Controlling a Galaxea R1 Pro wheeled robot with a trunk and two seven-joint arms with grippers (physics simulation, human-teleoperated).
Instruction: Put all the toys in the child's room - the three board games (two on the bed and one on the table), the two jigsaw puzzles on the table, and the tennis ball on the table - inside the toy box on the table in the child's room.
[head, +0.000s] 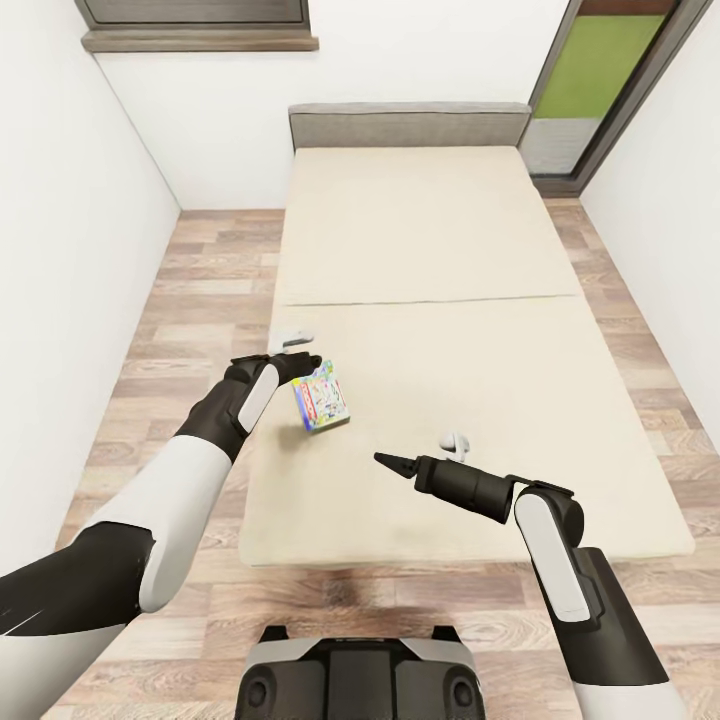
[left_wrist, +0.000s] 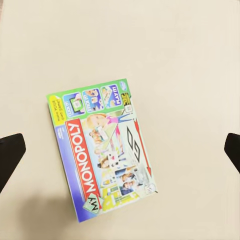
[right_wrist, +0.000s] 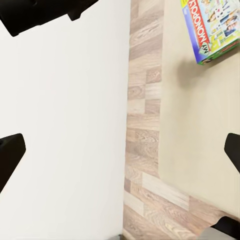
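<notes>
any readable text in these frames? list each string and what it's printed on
"MY MONOPOLY": red logo band along the flat green-bordered board game box lying on the cream mattress; it reads the same on the box corner in the right wrist view.
"CLICK IT!", "STICK IT!", "PLAY IT!": probably, on the small picture panels at one end of the box lid; blurred.
Other small print and the corner badges on the lid: too small to read.

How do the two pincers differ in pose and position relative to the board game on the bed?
The left pincer hangs over the bed's left edge, right beside the board game, looking down on it. The right pincer lies nearly level, farther from the game, pointing toward the left side. Both are open and empty.
</notes>
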